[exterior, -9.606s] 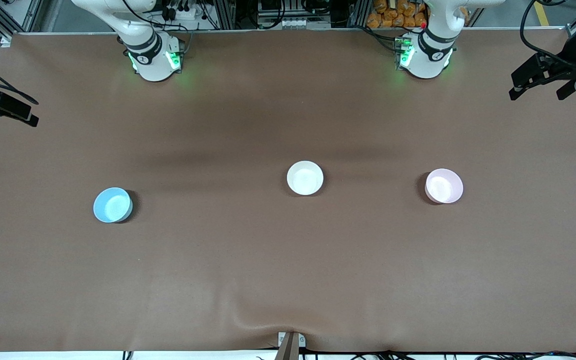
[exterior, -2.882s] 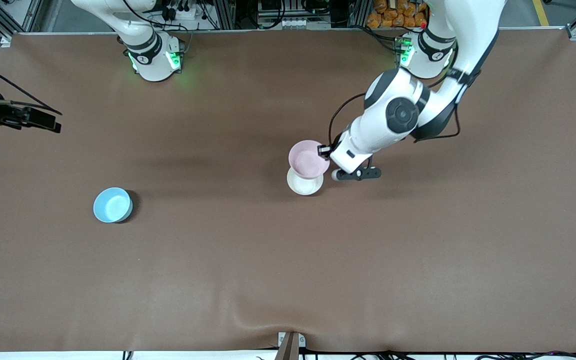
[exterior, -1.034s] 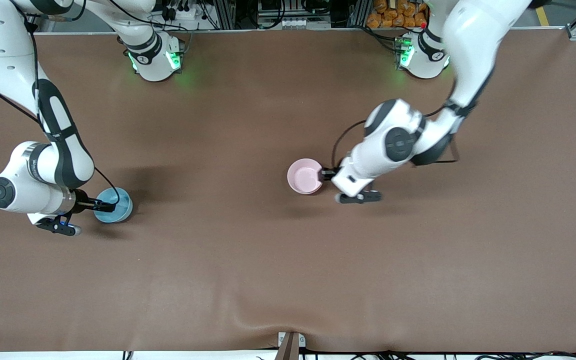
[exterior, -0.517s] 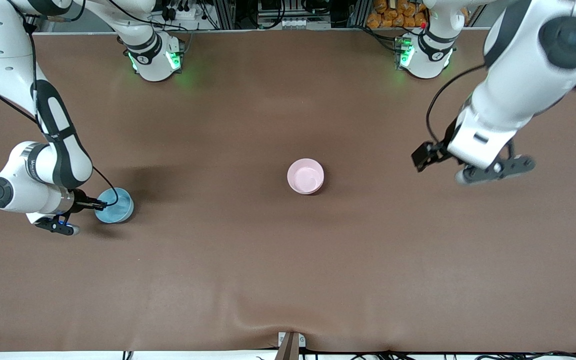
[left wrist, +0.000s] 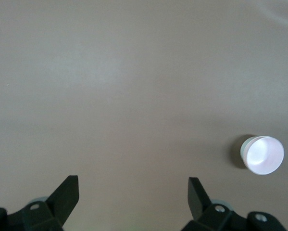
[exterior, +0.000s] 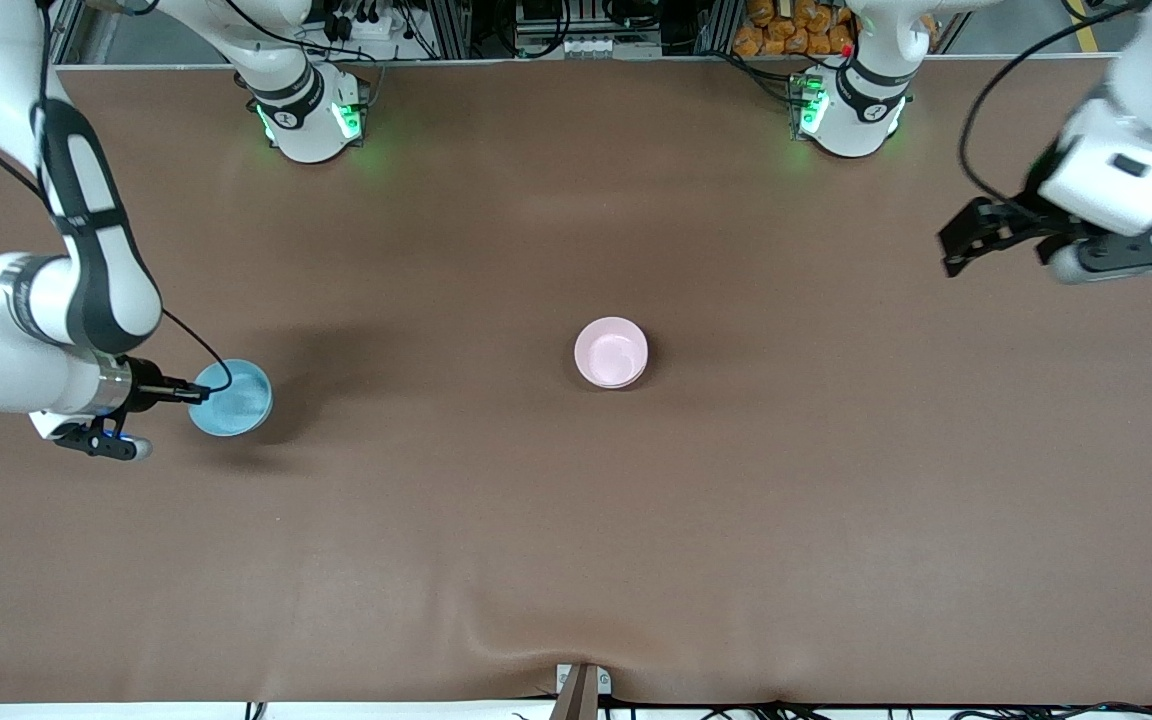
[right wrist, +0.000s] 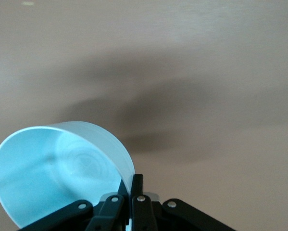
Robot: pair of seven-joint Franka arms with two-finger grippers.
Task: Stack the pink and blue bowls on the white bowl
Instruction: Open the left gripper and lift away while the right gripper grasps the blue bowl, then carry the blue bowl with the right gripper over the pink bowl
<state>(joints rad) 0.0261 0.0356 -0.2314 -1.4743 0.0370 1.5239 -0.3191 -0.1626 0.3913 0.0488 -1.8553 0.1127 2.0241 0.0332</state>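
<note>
The pink bowl (exterior: pixel 611 350) sits nested in the white bowl at the table's middle. The white bowl is almost wholly hidden under it. The stack also shows in the left wrist view (left wrist: pixel 264 154). My right gripper (exterior: pixel 198 393) is shut on the rim of the blue bowl (exterior: pixel 233 398) and holds it tilted, a little above the table at the right arm's end. The right wrist view shows the blue bowl (right wrist: pixel 52 173) with its rim pinched in the right gripper (right wrist: pixel 134 182). My left gripper (exterior: pixel 964 243) is open and empty, high over the left arm's end; its own view shows it (left wrist: pixel 132 185) over bare table.
The brown table cover (exterior: pixel 576 520) has a wrinkle at the middle of the edge nearest the front camera. The arm bases (exterior: pixel 311 120) (exterior: pixel 851 110) stand along the table's other long edge. Nothing else lies on the table.
My left gripper has let go of the pink bowl on the white one and pulled back, up toward its end. My right gripper has closed on the blue bowl and lifted it slightly.
</note>
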